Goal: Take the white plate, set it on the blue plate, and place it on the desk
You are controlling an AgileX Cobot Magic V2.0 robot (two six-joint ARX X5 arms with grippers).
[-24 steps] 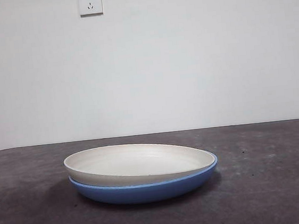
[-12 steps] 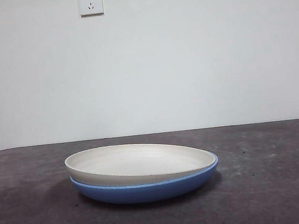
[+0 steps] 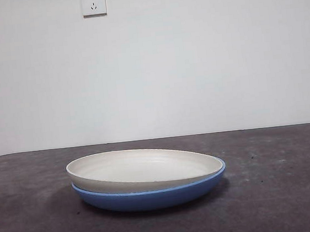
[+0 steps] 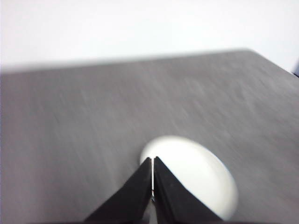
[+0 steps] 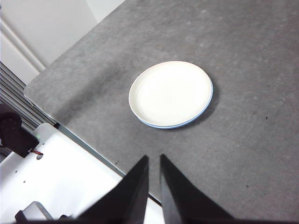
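The white plate (image 3: pixel 144 167) rests inside the blue plate (image 3: pixel 152 198), slightly tilted with its left side higher, on the dark grey desk (image 3: pixel 285 191). No gripper shows in the front view. In the blurred left wrist view my left gripper (image 4: pixel 153 161) is shut on nothing, above the near side of the white plate (image 4: pixel 196 172). My right gripper (image 5: pixel 154 158) hangs high over the desk edge, well away from the stacked plates. Its jaws are almost together with nothing between them. From there the white plate (image 5: pixel 170 93) shows a thin blue rim along one side.
A wall socket (image 3: pixel 93 1) sits high on the white back wall. In the right wrist view the desk edge (image 5: pixel 70 128) runs diagonally, with a white robot base (image 5: pixel 56 177) and black cabling beyond it.
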